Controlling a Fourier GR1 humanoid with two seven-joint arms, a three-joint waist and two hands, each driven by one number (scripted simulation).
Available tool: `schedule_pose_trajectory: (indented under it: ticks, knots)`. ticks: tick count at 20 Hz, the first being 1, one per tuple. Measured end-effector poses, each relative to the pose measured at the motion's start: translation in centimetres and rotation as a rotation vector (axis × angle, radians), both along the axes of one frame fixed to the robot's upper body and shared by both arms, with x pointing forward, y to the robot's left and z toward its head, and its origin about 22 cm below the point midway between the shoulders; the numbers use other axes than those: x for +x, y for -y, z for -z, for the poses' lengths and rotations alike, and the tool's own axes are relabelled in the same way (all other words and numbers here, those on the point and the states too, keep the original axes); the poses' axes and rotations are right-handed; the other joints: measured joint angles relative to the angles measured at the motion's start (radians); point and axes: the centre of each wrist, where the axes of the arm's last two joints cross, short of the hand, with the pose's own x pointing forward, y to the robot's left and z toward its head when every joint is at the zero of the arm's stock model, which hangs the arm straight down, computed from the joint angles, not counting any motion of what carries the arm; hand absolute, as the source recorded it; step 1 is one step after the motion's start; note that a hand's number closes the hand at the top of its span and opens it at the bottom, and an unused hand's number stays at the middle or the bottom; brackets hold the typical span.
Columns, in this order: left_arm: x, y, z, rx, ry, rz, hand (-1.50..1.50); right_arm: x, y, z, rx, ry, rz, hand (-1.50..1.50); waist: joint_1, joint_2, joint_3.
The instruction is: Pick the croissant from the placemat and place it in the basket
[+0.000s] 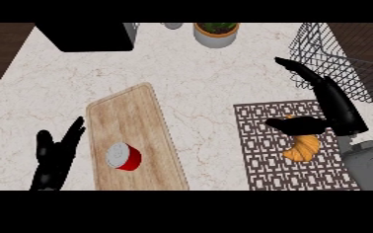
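**Croissant on the placemat, right hand open above it**

The croissant (303, 148) lies on the patterned placemat (262, 164), just below the right hand's thumb. Its upper tip shows above the thumb, and the rest curves down toward the lower edge of the view. The thumb lies across the upper end of the croissant, though whether it touches cannot be told.

The right hand (336, 103) is released. Its fingers stretch out straight and point up and away from the croissant, with nothing curled round the pastry. The fingertips reach the near edge of the wire basket (329, 54), which stands beyond the hand at the far right of the bench (204, 84). The far edge of the placemat runs under the hand.

Well to the left of this hand, a wooden cutting board (138, 123) lies on the bench, set at a slight slant. A red can (122, 157) with a grey top stands on its near half.

Further left, by the lower edge of the view, the left hand (53, 160) rests open with its fingers up, apart from the board.

Far beyond both hands a potted plant (215, 33) stands at the back of the bench. A black box (87, 37) sits at the back left.
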Motion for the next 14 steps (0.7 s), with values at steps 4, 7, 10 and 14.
schedule_pose_trajectory:
  ticks: [4,7,10,14]
  knots:
    - [-0.5,0.0,0.2,0.006,0.002,-0.009,0.0,-0.1,2.8,-5.5,-0.247,-0.012,0.079,-1.5,-0.012,-0.004,0.0]
    - [-0.4,-0.2,-0.2,-0.004,-0.013,-0.012,0.0,-0.9,3.6,-10.0,-0.375,-0.048,0.098,-1.5,-0.013,-0.003,0.0]
    - [-0.5,-0.3,-0.1,-0.011,-0.016,-0.014,0.0,-1.9,4.4,-14.0,-0.486,-0.119,0.09,-1.5,-0.015,-0.001,0.0]
    - [-0.6,-0.3,-0.1,-0.008,-0.008,-0.008,0.0,-3.1,5.1,-17.8,-0.599,-0.264,0.054,-1.5,-0.01,0.001,0.001]
